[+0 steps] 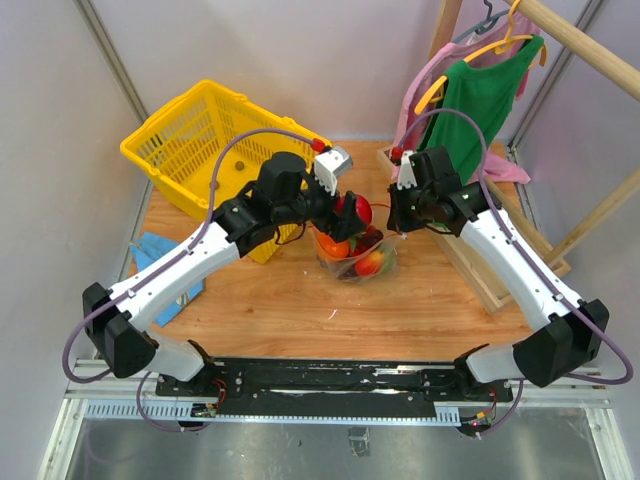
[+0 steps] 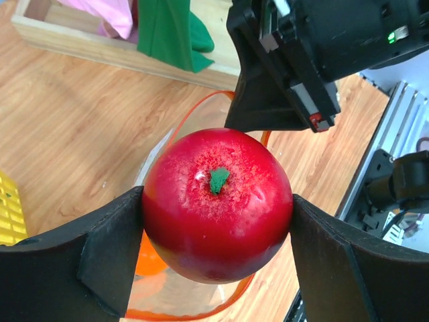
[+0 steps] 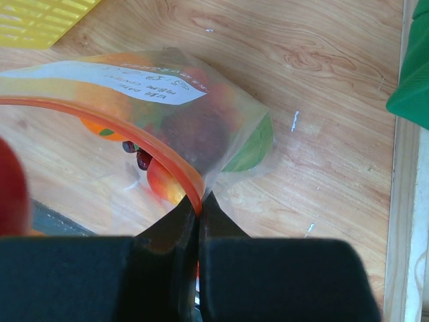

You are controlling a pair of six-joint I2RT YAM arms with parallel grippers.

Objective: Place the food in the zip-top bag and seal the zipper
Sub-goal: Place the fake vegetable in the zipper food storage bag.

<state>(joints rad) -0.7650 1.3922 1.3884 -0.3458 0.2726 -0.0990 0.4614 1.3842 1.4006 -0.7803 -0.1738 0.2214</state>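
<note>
Fruit held: one red round fruit (image 2: 214, 194), stem end toward the wrist camera, clamped in the left pincer (image 2: 218, 231) above the single zip-top bag (image 3: 221, 134). The bag stands on the tabletop (image 3: 322, 67), mouth upward. The right pincer (image 3: 198, 221) is closed tight, nipping the zipper (image 3: 161, 157).

White label (image 3: 134, 84) (on the bag (image 3: 228, 100)): handwriting illegible.

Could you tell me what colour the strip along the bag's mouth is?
Orange; the strip shows best in the right wrist view.

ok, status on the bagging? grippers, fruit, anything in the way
Left gripper shut on red fruit, above open zip-top bag. Right gripper pinching zipper, holding mouth open. Other fruit inside. Nothing blocking.
</note>
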